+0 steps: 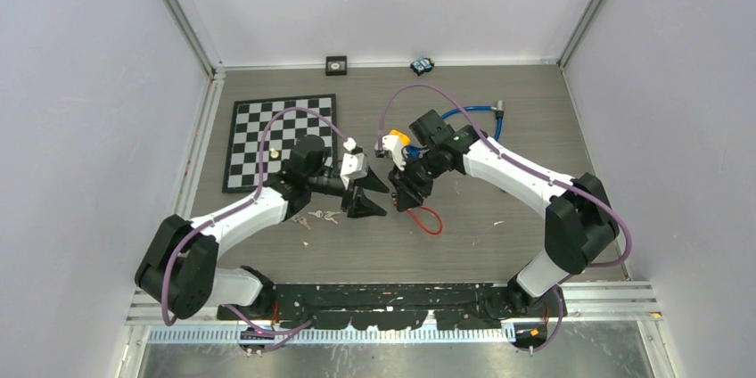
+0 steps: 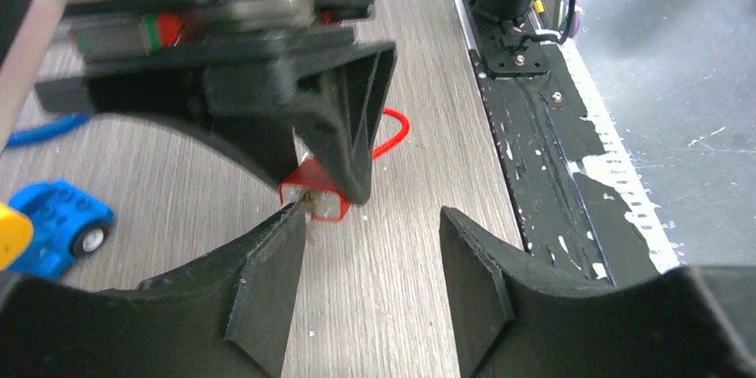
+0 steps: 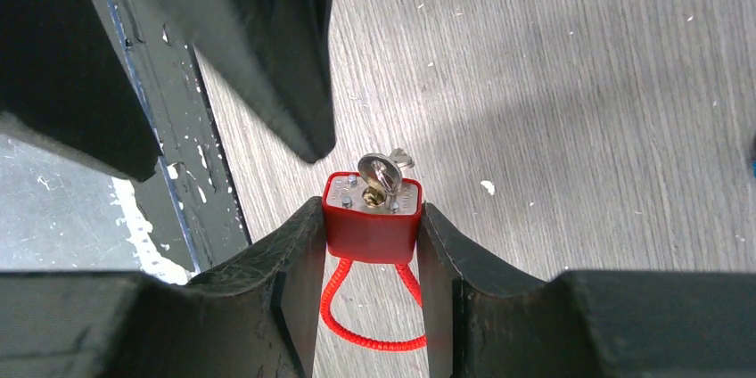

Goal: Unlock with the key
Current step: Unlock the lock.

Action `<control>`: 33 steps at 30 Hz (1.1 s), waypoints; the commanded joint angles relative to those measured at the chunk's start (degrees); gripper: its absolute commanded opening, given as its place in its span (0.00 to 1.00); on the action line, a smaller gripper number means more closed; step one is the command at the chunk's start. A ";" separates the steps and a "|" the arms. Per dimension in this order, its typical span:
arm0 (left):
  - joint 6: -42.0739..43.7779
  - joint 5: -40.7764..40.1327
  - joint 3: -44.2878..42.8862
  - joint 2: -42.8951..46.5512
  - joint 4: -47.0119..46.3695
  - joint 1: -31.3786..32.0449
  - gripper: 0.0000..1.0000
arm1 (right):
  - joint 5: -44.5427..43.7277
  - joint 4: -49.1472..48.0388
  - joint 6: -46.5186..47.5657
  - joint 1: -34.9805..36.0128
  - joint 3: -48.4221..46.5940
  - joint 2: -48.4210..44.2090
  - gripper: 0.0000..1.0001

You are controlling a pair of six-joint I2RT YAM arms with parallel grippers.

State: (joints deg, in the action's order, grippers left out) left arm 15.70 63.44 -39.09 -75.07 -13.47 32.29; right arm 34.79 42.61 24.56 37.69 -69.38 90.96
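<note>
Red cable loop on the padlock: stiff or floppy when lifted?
Probably springy, not limp: the loop holds a rounded curve under the padlock clamped by the right fingers. Thin, so likely light; should trail along.

A red padlock point(image 3: 372, 222) with a red coiled cable point(image 3: 357, 329) and a silver key point(image 3: 376, 171). Grey wood-grain surface point(image 3: 579, 84). Black-and-white checkerboard point(image 1: 254, 142). Blue toy car point(image 2: 58, 217). Pale lilac walls point(image 1: 89, 84).
</note>
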 commanded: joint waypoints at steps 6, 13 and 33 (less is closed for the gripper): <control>-29.61 -2.11 -0.92 -5.30 -10.80 -4.69 0.51 | -0.04 -2.89 0.22 -0.08 -0.72 -4.24 0.00; -43.26 -2.65 -5.95 -11.73 -12.20 -4.65 0.44 | -0.55 -2.80 -0.13 -0.08 -1.15 -3.70 0.00; -49.46 -5.44 -9.74 -17.03 -7.16 -2.94 0.28 | -0.93 -2.78 -0.32 -0.07 -1.39 -2.87 0.00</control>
State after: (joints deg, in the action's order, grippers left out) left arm -33.06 57.98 -46.04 -92.05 -23.07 29.23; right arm 33.56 41.60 24.64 37.69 -69.30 89.49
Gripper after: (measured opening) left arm 0.269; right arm 0.434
